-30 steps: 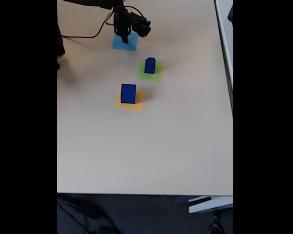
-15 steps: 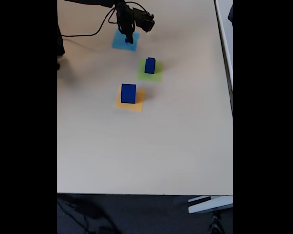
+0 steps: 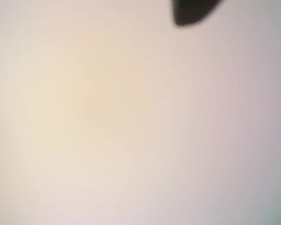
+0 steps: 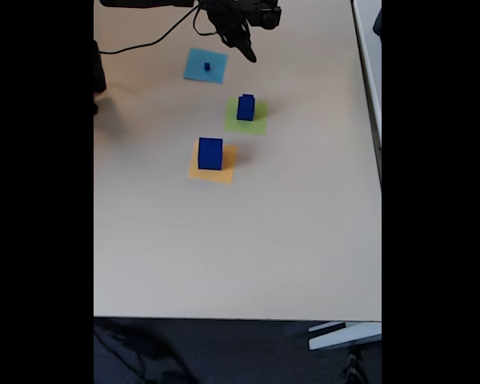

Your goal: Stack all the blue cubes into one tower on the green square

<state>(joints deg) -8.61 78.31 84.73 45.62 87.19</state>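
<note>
Fixed view, L to R. Small blue cube (image 4: 207, 66) sits on the light-blue square (image 4: 198, 70). Large blue cube (image 4: 210, 153) rests on the orange square (image 4: 214, 171). Medium blue cube (image 4: 246, 107) stands on the green square (image 4: 249, 122). Tool (image 4: 249, 54) hangs above the table (image 4: 224, 256), right of light-blue and behind green squares; jaw state: cannot tell, nothing visibly held. Recommended: approx. centre over the chosen cube, descend vertically, grip opposite flat faces.
</note>
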